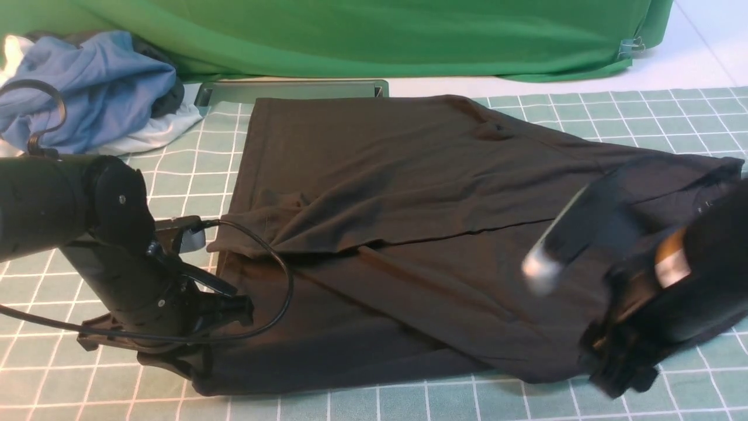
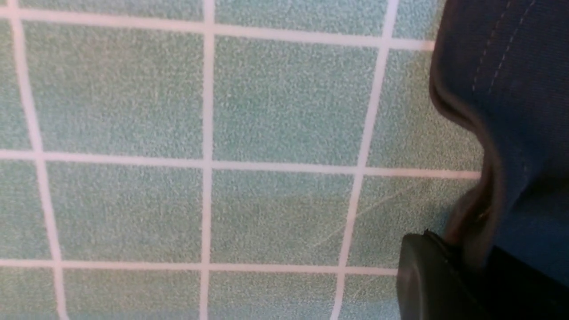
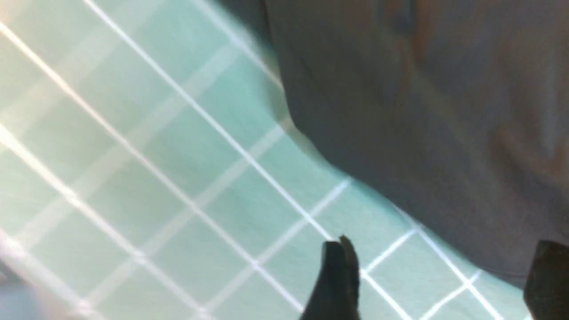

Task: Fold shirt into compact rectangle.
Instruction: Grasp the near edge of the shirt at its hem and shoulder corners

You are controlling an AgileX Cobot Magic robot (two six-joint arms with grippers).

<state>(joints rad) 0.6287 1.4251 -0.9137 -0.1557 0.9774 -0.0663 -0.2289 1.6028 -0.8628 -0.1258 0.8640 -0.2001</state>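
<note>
The black shirt lies spread on the green checked mat, with one part folded over across its middle. No print or neck label shows. My left gripper is low at the shirt's near left edge. In the left wrist view it is shut on the stitched hem of the shirt. My right gripper, blurred, hangs over the shirt's near right corner. In the right wrist view it is open, with mat and the shirt's edge between its fingers.
A pile of blue and white garments lies at the far left. The big green cloth hangs along the back, held by a clip. A flat grey stand sits behind the shirt's far edge.
</note>
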